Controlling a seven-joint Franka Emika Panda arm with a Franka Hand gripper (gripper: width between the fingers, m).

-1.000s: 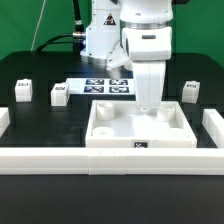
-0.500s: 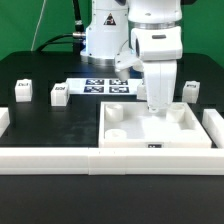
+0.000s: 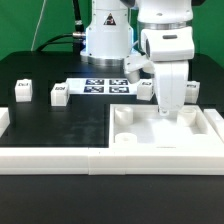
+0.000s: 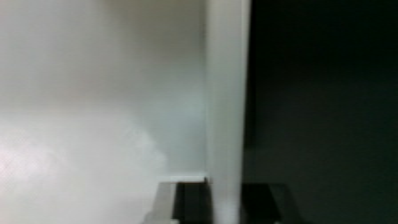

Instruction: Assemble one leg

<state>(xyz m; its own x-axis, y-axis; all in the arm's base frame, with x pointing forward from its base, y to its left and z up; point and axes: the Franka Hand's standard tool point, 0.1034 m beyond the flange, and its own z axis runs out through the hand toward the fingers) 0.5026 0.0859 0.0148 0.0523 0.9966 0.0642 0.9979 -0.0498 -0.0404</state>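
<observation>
Several small white legs with marker tags stand on the black table: one [image 3: 23, 91] and another [image 3: 59, 94] at the exterior view's left, one [image 3: 190, 91] at the right, and one [image 3: 146, 89] partly hidden behind the arm. My gripper [image 3: 168, 113] reaches down into the back of the large white tray [image 3: 135, 143], far from the left legs. In the wrist view the tray's rim [image 4: 228, 100] runs between my two dark fingers [image 4: 187, 203], and the gripper [image 4: 228, 203] is shut on it.
The marker board [image 3: 100, 86] lies behind the tray, in front of the arm's base. A long white border rail [image 3: 50, 160] runs along the table's front, with a short rail end [image 3: 4, 122] at the exterior view's left.
The gripper has moved toward the exterior view's right, and the tray has slid along the front rail with it.
</observation>
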